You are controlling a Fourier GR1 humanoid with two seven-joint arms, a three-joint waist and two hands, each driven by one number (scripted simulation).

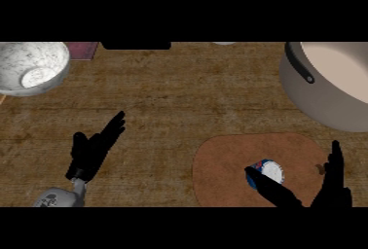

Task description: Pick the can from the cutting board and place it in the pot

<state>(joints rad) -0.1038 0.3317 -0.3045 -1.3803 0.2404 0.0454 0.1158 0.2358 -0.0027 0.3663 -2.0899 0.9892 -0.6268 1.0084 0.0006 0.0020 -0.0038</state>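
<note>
The right hand [332, 187] is spread wide, thumb tip touching the can [267, 172] on the near-right board [223, 165]. The left hand [97, 146] rests open, fingers straight. The pot [323, 92] stands far right. The can's label is unreadable.

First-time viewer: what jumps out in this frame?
The right robot hand at lower right stands open around a small can on the rounded brown cutting board, thumb on one side and fingers on the other. A large grey pot fills the upper right, with a white speckled bowl at upper left. The left robot hand rests open at lower left, fingers up.
</note>
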